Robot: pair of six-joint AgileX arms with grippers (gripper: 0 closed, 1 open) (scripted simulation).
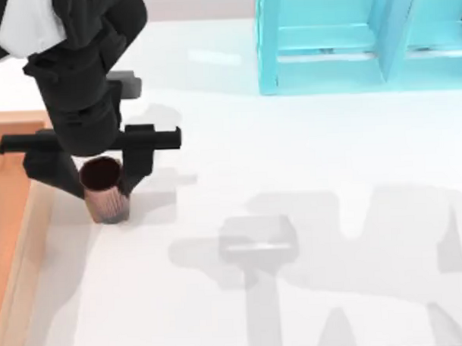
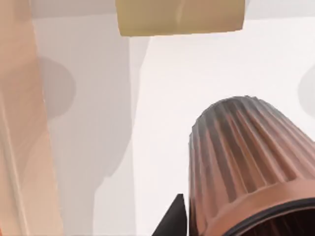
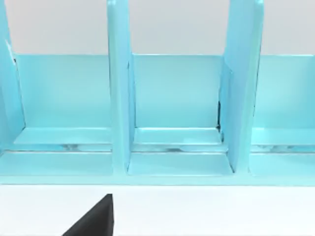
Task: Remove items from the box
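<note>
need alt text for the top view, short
The left gripper holds a copper-brown ribbed cup upright over the white table, just right of the wooden box's pale rim at the left edge. A turquoise shelf unit stands at the top right, and arm shadows fall across the lower table.

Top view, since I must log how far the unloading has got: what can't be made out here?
- Wooden tray: cut off by the top view's left edge; its contents are unseen.
- Tan block: cut by the left wrist view's edge.
- Ribbed cup: the left pincer and arm cover its upper part.
- Right pincer: one dark tip before the turquoise shelf.
</note>
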